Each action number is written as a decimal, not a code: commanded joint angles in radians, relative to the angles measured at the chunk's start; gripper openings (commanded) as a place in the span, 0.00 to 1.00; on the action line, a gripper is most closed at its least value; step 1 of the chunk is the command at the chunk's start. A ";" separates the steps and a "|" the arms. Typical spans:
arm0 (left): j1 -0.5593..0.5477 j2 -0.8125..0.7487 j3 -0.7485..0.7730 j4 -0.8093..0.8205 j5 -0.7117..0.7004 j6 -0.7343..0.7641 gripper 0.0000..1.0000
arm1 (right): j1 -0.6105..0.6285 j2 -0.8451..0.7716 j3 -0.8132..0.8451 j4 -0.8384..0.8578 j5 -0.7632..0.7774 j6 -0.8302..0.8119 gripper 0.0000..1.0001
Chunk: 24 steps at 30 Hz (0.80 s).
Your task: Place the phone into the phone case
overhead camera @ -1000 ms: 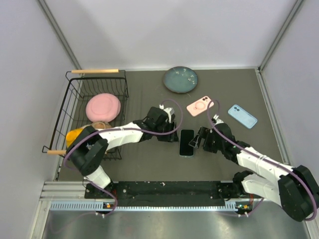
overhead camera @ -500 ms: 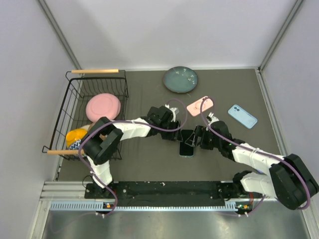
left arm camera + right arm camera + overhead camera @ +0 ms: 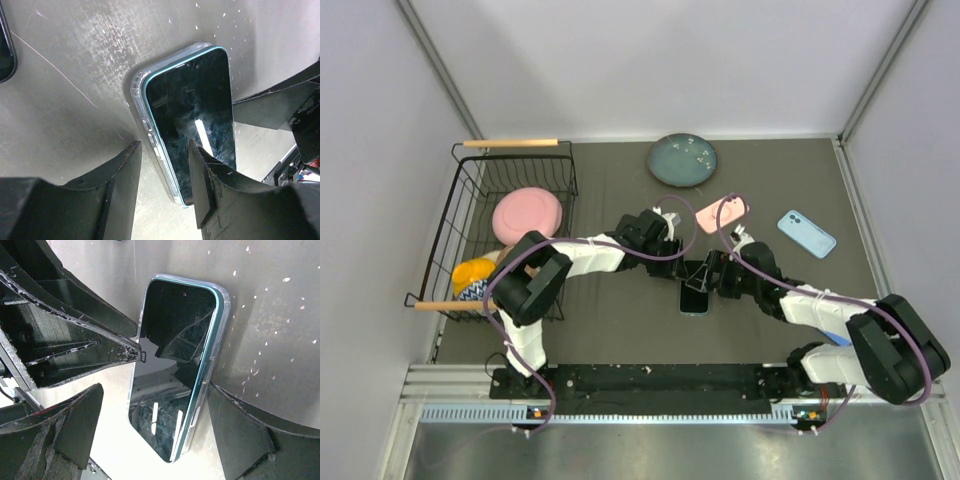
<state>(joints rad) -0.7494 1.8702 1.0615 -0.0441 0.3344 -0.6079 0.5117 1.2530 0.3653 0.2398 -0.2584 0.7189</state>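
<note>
the phone (image 3: 192,120) lies face up in the clear case (image 3: 137,85), flat on the table (image 3: 620,320) at the middle, with both arms bent low over it, so this looks like the pressing-home step. the left gripper (image 3: 162,175) stands half spread, one finger on the table beside the case's long edge and the other over the glass, pinching nothing. the right gripper (image 3: 155,432) is spread wide, a finger either side of the phone's near end, holding nothing. from here i can't tell whether the top corner has snapped under the rim; a sliver of clear rim shows outside the teal edge there. to my mind the next move calls for a firm push down along that edge while the other arm steadies the case. the two grippers crowd each other, which is the main hindrance. a pink phone (image 3: 722,212) and a blue phone (image 3: 807,233) lie well apart behind, a plate (image 3: 682,160) further back, a basket (image 3: 470,200) off left
</note>
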 commanded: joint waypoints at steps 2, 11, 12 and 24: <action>0.005 0.030 -0.052 -0.001 0.014 -0.001 0.48 | -0.010 0.020 -0.042 0.128 -0.054 0.051 0.84; 0.007 0.014 -0.107 0.033 0.097 -0.021 0.32 | -0.070 0.103 -0.120 0.449 -0.208 0.181 0.84; 0.007 0.011 -0.112 0.036 0.100 -0.024 0.30 | -0.073 0.109 -0.129 0.479 -0.217 0.191 0.84; 0.018 -0.014 -0.172 0.090 0.149 -0.044 0.26 | -0.094 0.151 -0.172 0.694 -0.311 0.237 0.77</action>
<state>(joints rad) -0.7147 1.8500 0.9318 0.1040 0.4557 -0.6605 0.4229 1.4021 0.1932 0.7662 -0.4820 0.9283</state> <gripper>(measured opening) 0.263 0.801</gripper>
